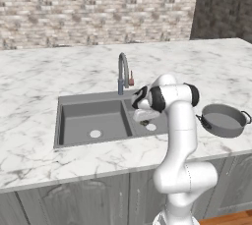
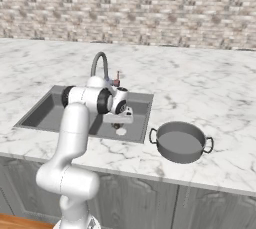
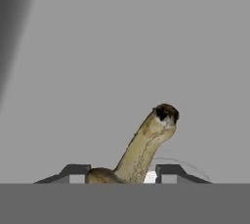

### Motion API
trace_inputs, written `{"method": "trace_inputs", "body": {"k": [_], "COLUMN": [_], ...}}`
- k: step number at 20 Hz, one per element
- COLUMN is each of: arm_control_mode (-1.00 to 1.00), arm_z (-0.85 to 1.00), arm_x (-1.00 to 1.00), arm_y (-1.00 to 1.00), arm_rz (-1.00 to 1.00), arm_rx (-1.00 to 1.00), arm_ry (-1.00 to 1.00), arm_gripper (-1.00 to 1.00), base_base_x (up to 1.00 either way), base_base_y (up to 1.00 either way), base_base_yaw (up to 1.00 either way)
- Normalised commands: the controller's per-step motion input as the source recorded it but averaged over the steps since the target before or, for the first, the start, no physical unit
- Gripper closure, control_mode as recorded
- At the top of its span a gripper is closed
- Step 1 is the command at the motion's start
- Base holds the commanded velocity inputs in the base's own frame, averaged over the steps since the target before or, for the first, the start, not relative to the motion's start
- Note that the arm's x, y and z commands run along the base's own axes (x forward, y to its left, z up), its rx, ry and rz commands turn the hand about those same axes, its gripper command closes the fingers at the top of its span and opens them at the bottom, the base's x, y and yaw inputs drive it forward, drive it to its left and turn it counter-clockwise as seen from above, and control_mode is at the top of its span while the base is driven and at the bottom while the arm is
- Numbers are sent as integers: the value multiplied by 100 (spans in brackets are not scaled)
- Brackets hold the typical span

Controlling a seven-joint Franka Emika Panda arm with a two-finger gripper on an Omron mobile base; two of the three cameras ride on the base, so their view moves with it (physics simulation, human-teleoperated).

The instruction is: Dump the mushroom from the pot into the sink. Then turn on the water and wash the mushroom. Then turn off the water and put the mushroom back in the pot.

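Down in the right basin of the sink [image 1: 69, 102] the gripper [image 3: 122, 173] hangs low over the grey floor, and from the hand view the mushroom [image 3: 145, 148] lies right between the two dark fingertips [image 3: 75, 171], its pale stalk slanting up and away to a dark cut end while its brown cap sits at the bottom edge by the left tip; the tips stand on either side of it, but I cannot tell whether they are pressing on it or only flanking it. From the left base view the arm's elbow and wrist lean over the front lip of the sink, the hand dropped inside near the light drain [image 1: 151, 127] of that basin, with the centre divider just to its left and the basin's right wall just beside it, so the room around the hand is tight. The left basin lies open with its own drain [image 1: 95, 133]. The faucet [image 1: 122, 73] arches up behind the divider, well clear of the hand. The pot [image 2: 180, 141] stands upright on the marble counter [image 2: 210, 88] to the right of the sink, near the counter's front edge, with bare marble stretching behind it to the brick wall [image 2: 150, 8]
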Motion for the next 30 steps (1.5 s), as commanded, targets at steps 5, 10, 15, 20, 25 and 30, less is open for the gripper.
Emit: {"method": "trace_inputs", "body": {"k": [5, 10, 15, 20, 25, 30], "arm_control_mode": [-100, -100, -100, -100, -100, -100], "arm_z": [5, 83, 100, 100, 100, 73], "arm_x": [-52, -55, -26, -32, -29, -59], "arm_y": [0, -1, -14, -43, -49, -61], "arm_rz": [0, 0, -1, -7, -13, -19], "arm_rx": [0, 1, 1, 1, 4, 2], "arm_ry": [-5, -17, -15, -7, 0, 0], "arm_gripper": [100, 100, 100, 100, 100, 100], "base_base_x": [0, 0, 0, 0, 0, 0], "base_base_y": [0, 0, 0, 0, 0, 0], "base_base_yaw": [0, 0, 0, 0, 0, 0]}}
